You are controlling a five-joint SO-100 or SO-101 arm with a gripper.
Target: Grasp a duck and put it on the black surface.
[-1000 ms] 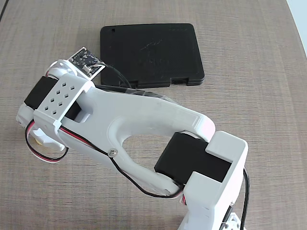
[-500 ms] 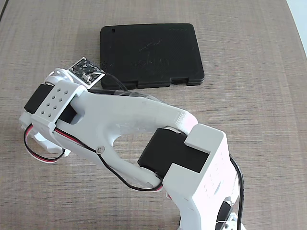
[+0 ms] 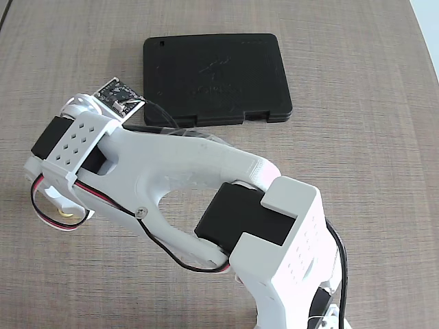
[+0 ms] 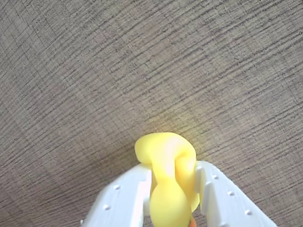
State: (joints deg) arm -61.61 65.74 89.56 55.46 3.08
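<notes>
The duck [image 4: 165, 156] is bright yellow, with a bit of orange beak at the bottom edge of the wrist view. It is squeezed between my white fingers [image 4: 128, 194]. My gripper [image 4: 173, 172] is shut on it over the wood-grain table. In the fixed view only a sliver of the yellow duck [image 3: 66, 215] shows under my gripper [image 3: 60, 205] at the left, mostly hidden by the arm. The black surface [image 3: 216, 79] is a flat matte-black case lying at the top centre, up and to the right of the gripper. I cannot tell whether the duck touches the table.
My white arm [image 3: 206, 178] runs from the lower right to the left across the fixed view, with a small circuit board [image 3: 118, 96] on the wrist close to the case's left corner. The wood-grain table [image 3: 370, 137] surrounds everything.
</notes>
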